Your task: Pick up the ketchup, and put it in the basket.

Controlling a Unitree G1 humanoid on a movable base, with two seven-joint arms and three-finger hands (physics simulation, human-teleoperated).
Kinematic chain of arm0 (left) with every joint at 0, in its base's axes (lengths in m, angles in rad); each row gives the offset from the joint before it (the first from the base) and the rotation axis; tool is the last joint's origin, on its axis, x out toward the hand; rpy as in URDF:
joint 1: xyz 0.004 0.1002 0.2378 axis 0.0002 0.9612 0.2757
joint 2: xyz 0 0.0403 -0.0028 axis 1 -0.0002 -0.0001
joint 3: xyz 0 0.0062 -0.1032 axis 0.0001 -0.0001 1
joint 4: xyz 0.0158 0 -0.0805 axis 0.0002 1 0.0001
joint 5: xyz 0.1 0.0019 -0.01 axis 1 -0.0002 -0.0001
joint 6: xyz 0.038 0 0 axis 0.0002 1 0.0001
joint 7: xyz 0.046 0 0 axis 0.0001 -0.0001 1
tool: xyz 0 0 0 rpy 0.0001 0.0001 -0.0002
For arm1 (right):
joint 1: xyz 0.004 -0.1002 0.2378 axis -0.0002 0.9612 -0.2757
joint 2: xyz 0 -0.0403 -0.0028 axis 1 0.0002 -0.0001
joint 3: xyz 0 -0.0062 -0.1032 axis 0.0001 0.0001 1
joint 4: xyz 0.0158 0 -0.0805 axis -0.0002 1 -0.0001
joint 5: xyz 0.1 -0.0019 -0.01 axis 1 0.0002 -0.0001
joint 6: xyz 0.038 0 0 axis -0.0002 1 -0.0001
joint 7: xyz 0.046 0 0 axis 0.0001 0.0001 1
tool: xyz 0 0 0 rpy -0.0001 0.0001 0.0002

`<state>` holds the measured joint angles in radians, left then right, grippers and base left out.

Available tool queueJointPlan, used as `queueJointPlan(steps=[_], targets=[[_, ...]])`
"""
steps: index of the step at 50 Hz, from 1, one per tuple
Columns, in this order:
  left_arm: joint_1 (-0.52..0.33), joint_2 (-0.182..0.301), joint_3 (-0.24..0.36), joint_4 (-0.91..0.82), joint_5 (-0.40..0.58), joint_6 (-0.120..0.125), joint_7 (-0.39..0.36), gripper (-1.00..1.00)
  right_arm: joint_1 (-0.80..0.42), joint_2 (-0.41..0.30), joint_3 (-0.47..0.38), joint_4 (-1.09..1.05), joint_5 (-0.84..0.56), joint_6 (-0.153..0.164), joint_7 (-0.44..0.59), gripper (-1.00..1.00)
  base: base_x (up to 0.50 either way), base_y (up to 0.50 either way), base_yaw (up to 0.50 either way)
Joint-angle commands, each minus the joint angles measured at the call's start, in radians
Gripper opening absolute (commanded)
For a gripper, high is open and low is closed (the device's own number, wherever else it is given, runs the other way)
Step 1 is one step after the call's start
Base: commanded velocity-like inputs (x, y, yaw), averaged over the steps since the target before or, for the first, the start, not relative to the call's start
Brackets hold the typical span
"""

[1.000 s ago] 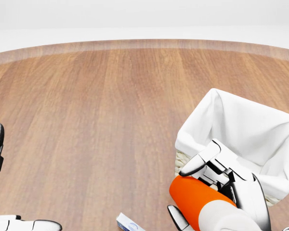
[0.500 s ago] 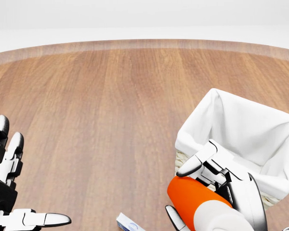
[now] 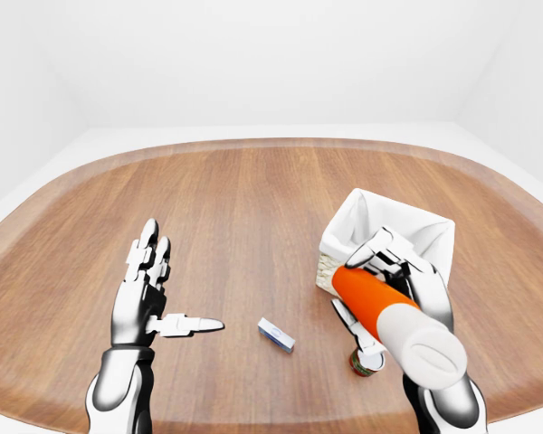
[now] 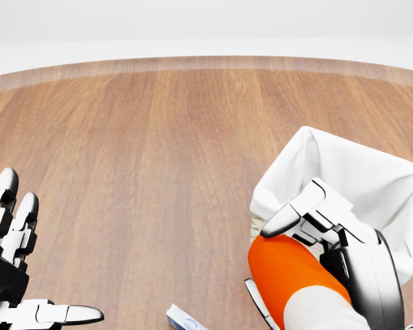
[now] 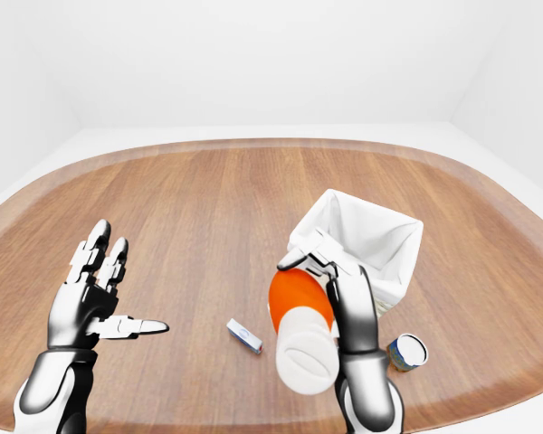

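Spanning every view, the wooden surface (image 3: 253, 217) is carrying a white-lined basket (image 5: 373, 237) toward its right side, and the lining is sitting open at the top. Next in size, the ketchup (image 3: 380, 312), an orange bottle with a white cap end, is being held off the surface in the right hand (image 3: 407, 285), whose fingers are wrapping round the orange body while the cap is pointing down toward the camera. The bottle is lying tilted along the hand, its far orange end sitting just beside the basket's near rim, not yet over the opening as far as I can judge. The left hand (image 3: 149, 289) is hovering spread and empty at the left of the left-eye view, well apart from the bottle. Smaller things: a small can (image 5: 405, 352) is standing near the basket's lower right in the right-eye view, and a little blue-white box (image 3: 276, 334) is lying between the two hands. Risks: a release here would likely be dropping the bottle outside the basket or onto its rim; pushing forward too low could be shoving or tipping the light basket or snagging the cloth.
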<state>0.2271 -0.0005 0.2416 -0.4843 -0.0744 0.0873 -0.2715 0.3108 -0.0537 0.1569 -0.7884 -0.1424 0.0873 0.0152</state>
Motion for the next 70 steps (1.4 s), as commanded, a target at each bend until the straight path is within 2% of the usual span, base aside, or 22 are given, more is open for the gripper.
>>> queueJointPlan(steps=[1, 12, 18, 24, 33, 39, 57, 70], targets=[[0.0, 0.001, 0.0, 0.004, -0.002, 0.0, -0.002, 1.0, -0.057, 0.015, -0.048, -0.064, -0.083, 0.0, 0.048, -1.0, 0.0, 0.0, 0.0], [-0.002, 0.002, -0.005, 0.01, 0.001, 0.0, 0.0, 1.0, -0.164, 0.021, -0.126, -0.075, -0.171, 0.0, 0.147, -1.0, 0.0, 0.0, 0.0], [0.001, 0.002, 0.0, -0.002, -0.005, 0.0, -0.005, 1.0, -0.26, 0.003, -0.163, -0.079, -0.26, 0.0, 0.215, -1.0, 0.0, 0.0, 0.0], [0.004, 0.0, -0.003, 0.0, -0.003, 0.0, -0.007, 1.0, -0.325, -0.01, -0.205, -0.036, -0.289, 0.0, 0.25, -1.0, 0.0, 0.0, 0.0], [0.009, -0.001, -0.006, 0.001, -0.001, 0.0, -0.009, 1.0, -0.361, -0.016, -0.229, 0.04, -0.316, 0.0, 0.262, -1.0, 0.0, 0.0, 0.0], [0.01, -0.003, -0.004, -0.003, -0.001, 0.0, -0.011, 1.0, -0.434, -0.052, -0.273, 0.121, -0.327, 0.0, 0.261, -1.0, 0.0, 0.0, 0.0], [0.005, -0.001, -0.005, 0.009, 0.0, 0.0, -0.008, 1.0, -0.553, -0.112, -0.278, 0.4, -0.397, 0.0, 0.242, -1.0, 0.0, 0.0, 0.0], [0.007, -0.001, -0.008, 0.02, 0.002, 0.0, -0.008, 1.0, -0.589, -0.131, -0.286, 0.429, -0.457, 0.0, 0.269, -1.0, 0.0, 0.0, 0.0]])
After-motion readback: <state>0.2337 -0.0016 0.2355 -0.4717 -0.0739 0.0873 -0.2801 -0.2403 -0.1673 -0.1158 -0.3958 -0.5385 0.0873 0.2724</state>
